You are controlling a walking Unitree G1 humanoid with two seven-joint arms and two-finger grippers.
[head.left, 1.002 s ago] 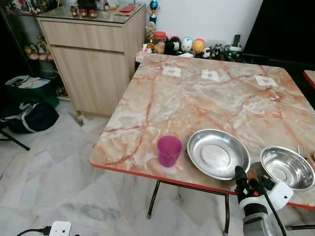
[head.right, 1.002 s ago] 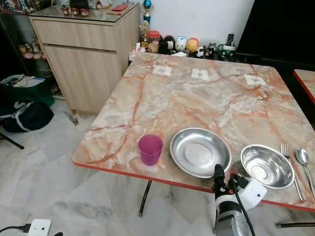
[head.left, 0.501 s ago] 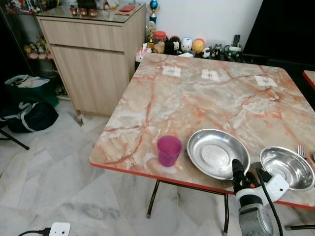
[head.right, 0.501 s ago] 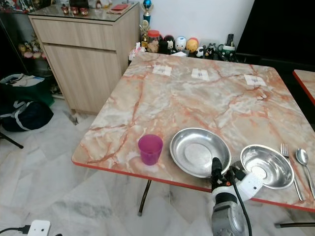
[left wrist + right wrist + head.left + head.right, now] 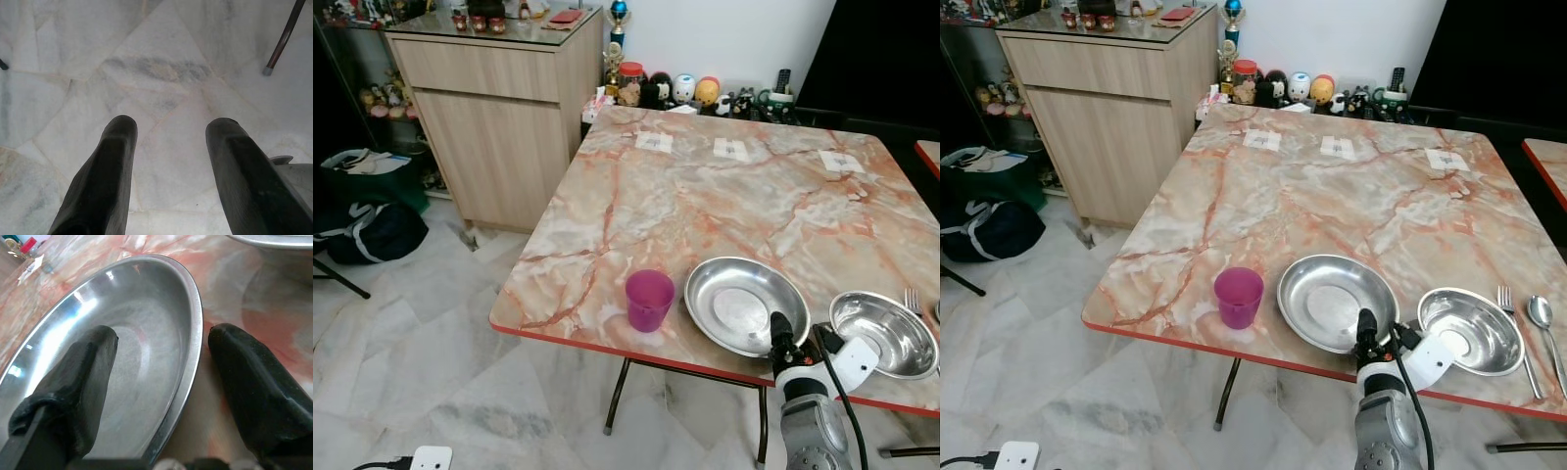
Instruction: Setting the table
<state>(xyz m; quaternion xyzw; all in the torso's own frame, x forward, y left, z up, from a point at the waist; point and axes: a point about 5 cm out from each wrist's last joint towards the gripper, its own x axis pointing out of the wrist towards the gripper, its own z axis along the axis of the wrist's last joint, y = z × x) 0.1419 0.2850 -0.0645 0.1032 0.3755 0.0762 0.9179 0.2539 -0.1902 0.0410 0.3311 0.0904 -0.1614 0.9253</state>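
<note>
- Right claw (image 5: 159, 367) spread, holding nothing; one finger over the plate's (image 5: 724, 294) basin, the other outside, near rim between them.
- Plate: round, shallow, shiny steel, on marble-patterned table (image 5: 705, 196) directly ahead of claw.
- Steel bowl (image 5: 886, 333) just beyond outer finger.
- Pink plastic cup (image 5: 649, 300) just left of the plate.
- Left claw (image 5: 168, 161) spread, empty, over floor tiles.

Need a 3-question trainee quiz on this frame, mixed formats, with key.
1. True or false: the right end effector straddles the rim of the large round steel plate, fingers open.
2. What stands just left of that plate? A) round purple plastic cup B) glass jar C) white mug
3. Fill in: the steel fork and spoon lie to the ___ of the small round steel bowl.

Key: 1 true; 2 A; 3 right
</note>
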